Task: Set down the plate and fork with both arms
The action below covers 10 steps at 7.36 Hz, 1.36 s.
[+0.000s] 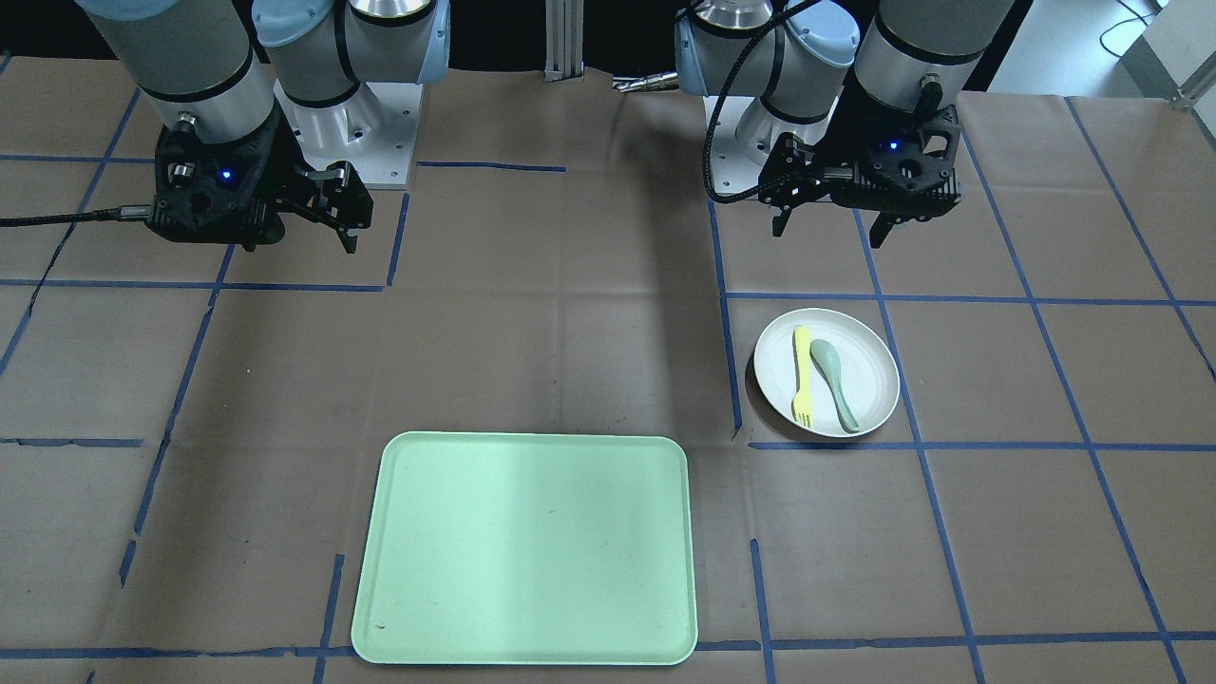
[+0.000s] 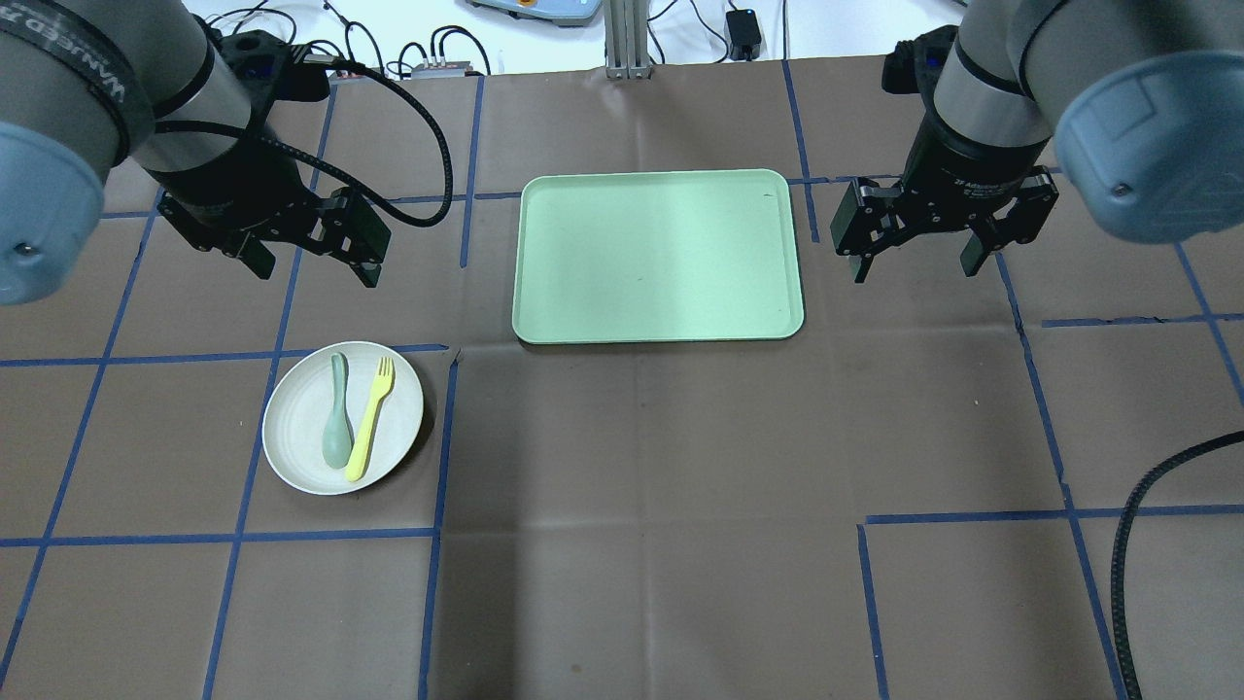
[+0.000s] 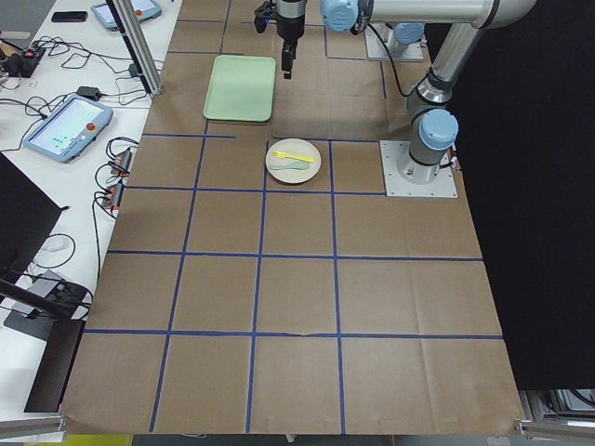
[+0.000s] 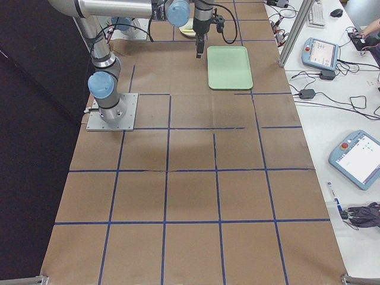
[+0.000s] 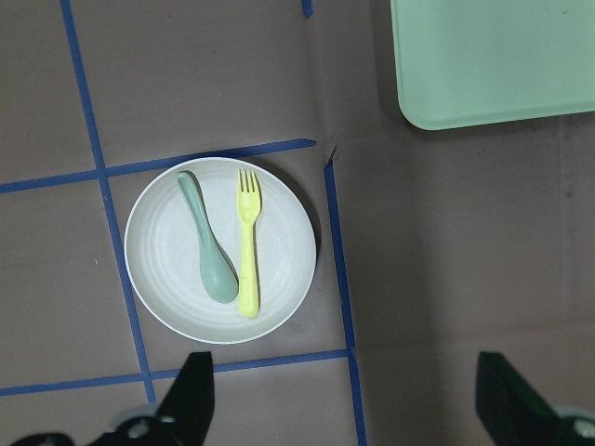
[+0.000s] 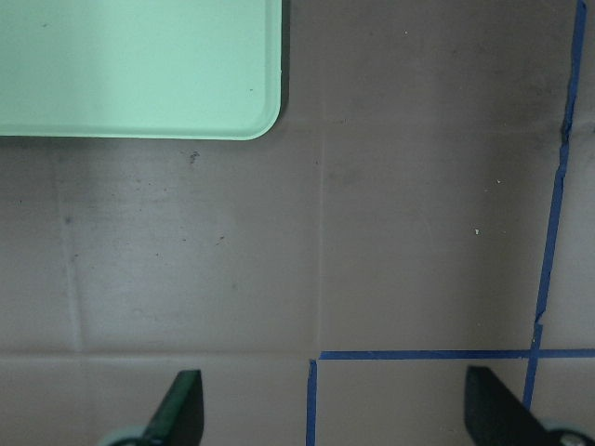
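The off-white plate point(image 2: 292, 452) sits on the table to the left of the green tray point(image 2: 657, 256). On it lie the pale-yellow fork point(image 2: 370, 418) and a grey-green spoon point(image 2: 336, 425), side by side. The plate point(image 5: 158, 279), fork point(image 5: 247, 242) and spoon point(image 5: 208, 249) also show in the left wrist view. My left gripper point(image 2: 313, 264) hangs open and empty above the table, beyond the plate. My right gripper point(image 2: 917, 261) hangs open and empty to the right of the tray. In the front-facing view the plate point(image 1: 864, 389) is below the left gripper point(image 1: 826, 231).
The light-green tray point(image 1: 528, 547) lies flat and holds nothing. Blue tape lines cross the brown paper table cover. Cables and tablets lie beyond the table's far edge. A black cable point(image 2: 1127, 544) hangs at the right.
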Motion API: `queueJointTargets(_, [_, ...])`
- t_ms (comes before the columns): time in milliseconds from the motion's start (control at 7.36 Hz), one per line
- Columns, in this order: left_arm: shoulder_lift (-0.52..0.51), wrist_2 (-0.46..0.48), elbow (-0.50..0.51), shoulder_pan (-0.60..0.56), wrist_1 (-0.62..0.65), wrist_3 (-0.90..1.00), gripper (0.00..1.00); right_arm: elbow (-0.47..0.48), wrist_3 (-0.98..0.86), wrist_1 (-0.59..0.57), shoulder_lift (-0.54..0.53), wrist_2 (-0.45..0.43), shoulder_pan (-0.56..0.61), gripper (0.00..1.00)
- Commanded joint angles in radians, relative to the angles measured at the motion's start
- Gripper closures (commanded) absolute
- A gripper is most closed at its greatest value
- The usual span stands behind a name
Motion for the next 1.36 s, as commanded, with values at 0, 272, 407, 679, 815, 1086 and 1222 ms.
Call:
queueJointTargets(0, [0.001,0.000,0.000,0.000,-0.002,0.000,0.00,0.000,0.000,0.000,0.000,0.000,0.000,0.00])
queueJointTargets(272, [0.001,0.000,0.000,0.000,0.000,0.000,0.00,0.000,0.000,0.000,0.000,0.002,0.000,0.00])
queueJointTargets(407, [0.001,0.000,0.000,0.000,0.000,-0.001,0.00,0.000,0.000,0.000,0.000,0.002,0.000,0.00])
queueJointTargets(679, [-0.001,0.000,0.001,-0.002,0.001,0.000,0.00,0.000,0.000,0.000,0.000,0.000,0.000,0.00])
queueJointTargets(815, [0.002,0.000,0.000,0.000,0.000,0.000,0.00,0.000,0.000,0.000,0.000,0.002,0.000,0.00])
queueJointTargets(1086, [-0.021,-0.003,0.012,0.000,0.001,-0.011,0.00,0.000,0.000,0.000,0.000,0.002,0.000,0.00])
queueJointTargets(1222, [-0.030,-0.024,0.003,0.001,0.015,-0.003,0.00,0.000,0.000,0.000,0.000,0.000,0.000,0.00])
